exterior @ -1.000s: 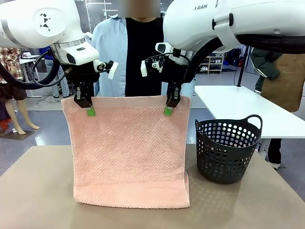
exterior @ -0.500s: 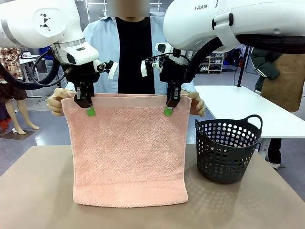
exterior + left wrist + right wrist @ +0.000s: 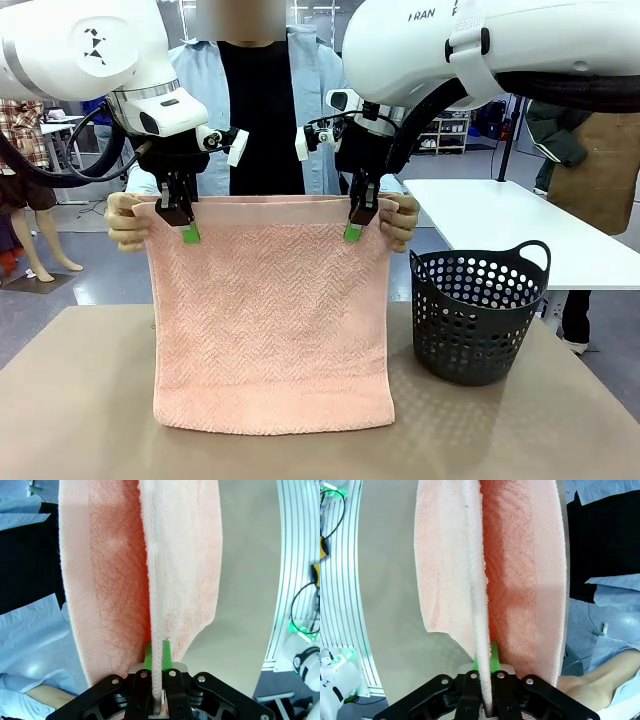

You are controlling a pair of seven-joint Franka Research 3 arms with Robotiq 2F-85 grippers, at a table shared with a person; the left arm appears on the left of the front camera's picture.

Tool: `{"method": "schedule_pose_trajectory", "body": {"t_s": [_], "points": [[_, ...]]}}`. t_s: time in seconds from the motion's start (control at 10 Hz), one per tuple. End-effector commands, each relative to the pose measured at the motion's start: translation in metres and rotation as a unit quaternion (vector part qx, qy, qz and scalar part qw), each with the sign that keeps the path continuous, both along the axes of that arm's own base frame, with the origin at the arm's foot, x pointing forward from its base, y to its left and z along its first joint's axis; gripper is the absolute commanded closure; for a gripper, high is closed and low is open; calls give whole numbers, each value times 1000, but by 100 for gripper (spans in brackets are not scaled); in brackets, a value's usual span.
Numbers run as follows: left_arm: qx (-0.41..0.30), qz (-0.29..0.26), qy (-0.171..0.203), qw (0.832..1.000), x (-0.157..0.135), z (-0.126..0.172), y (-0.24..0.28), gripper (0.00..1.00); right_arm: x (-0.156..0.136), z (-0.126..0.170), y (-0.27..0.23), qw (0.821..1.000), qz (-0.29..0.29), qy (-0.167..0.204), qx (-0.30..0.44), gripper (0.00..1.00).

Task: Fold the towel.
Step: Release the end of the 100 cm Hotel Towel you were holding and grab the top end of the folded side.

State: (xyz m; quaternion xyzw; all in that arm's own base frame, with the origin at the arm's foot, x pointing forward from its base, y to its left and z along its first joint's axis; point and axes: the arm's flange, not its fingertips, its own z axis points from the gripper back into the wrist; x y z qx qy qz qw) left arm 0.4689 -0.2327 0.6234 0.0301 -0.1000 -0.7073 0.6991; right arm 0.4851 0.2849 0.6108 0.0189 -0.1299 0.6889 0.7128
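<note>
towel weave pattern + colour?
Salmon-pink towel, herringbone weave, plain hem band along the bottom. Clearest in the front view.

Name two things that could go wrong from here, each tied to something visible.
The left gripper and right gripper pinch only the top hem of the towel; a pull from the person's hands at its corners may slip it free.
The basket stands close by; a swinging towel edge could catch it.

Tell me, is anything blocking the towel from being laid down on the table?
Nothing visible. The left gripper and right gripper pinch the towel by its top edge, and its hem reaches the bare table. The basket stands off to the robot's right, apart from it.
</note>
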Motion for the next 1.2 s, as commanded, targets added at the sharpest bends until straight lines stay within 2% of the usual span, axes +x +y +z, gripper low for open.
{"method": "schedule_pose_trajectory", "body": {"t_s": [0.0,0.1,0.2,0.3,0.4,0.6,0.7,0.9,1.1], "points": [[3,-4,-5,1000,-2,5,-1,58,-3,1,1,1000,-4,1,-7,68],[9,-5,-4,1000,-4,8,-2,55,-4,2,1,1000,-4,3,-11,62],[0,-8,-5,1000,-5,13,-2,19,-7,8,3,1000,-1,3,-6,33],[4,-12,-12,1000,-5,22,-2,17,-9,18,4,1000,-4,-10,-13,27],[-6,-9,-12,1000,-7,32,-1,0,-11,26,5,1000,-5,-12,-7,0],[5,-9,-29,1000,-12,58,5,0,-18,51,6,999,0,-37,-24,0],[-3,-7,-41,999,-15,71,9,16,-22,62,10,998,8,-50,-29,20],[5,8,-40,999,-17,89,13,0,-23,82,10,997,13,-63,-36,0],[5,31,-43,999,-11,95,17,0,-21,92,10,996,22,-73,-38,0]]}}
